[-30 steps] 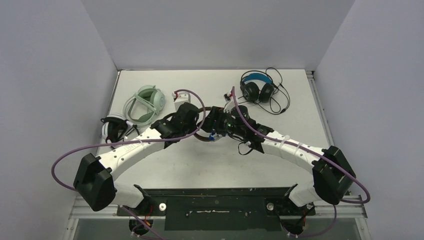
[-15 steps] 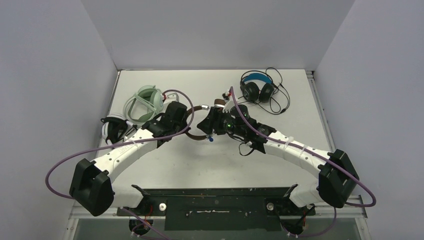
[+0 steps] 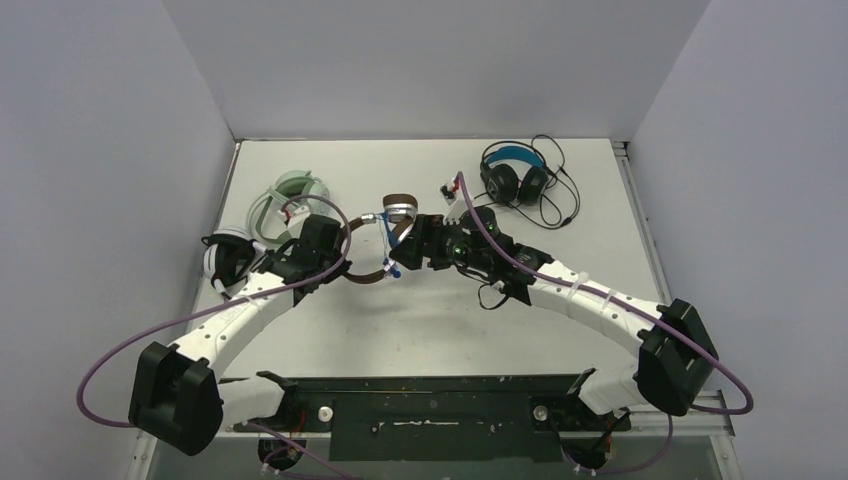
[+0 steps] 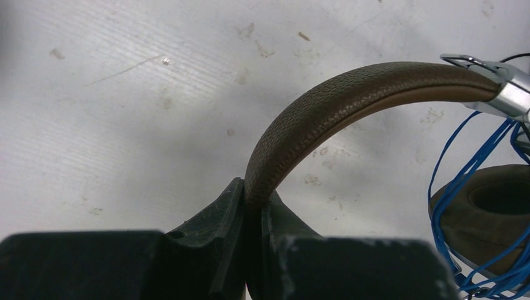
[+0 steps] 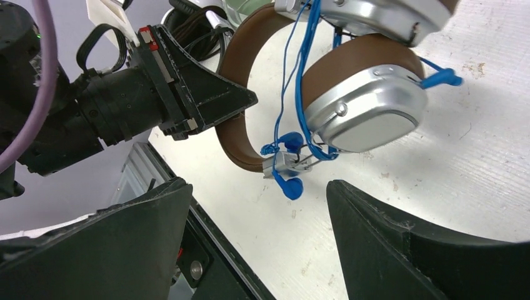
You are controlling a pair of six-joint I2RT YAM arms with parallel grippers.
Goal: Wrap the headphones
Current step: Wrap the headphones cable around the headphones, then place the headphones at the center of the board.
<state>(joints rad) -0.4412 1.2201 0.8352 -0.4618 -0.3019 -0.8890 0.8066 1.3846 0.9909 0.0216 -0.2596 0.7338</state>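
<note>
The brown headphones [image 3: 385, 238] with silver cups and a blue cord wound around them hang above mid-table. My left gripper [image 4: 255, 199] is shut on their brown headband [image 4: 337, 103]; it shows in the top view [image 3: 338, 255] too. In the right wrist view the brown headphones [image 5: 359, 87] and the blue cord [image 5: 289, 142] hang just ahead of my right gripper [image 5: 256, 187], which is open and empty; in the top view it [image 3: 408, 250] is just right of the headphones. The mint green headphones [image 3: 290, 195], the white ones [image 3: 225, 258] and the black and blue ones [image 3: 513, 175] lie on the table.
The black and blue headset's loose black cord [image 3: 562, 195] spreads at the back right. Grey walls close the table [image 3: 420, 330] on three sides. A black rail [image 3: 430, 400] runs along the near edge.
My left gripper has pulled the brown headphones to the left, toward the mint green pair. The right gripper has barely moved and has opened wider.
</note>
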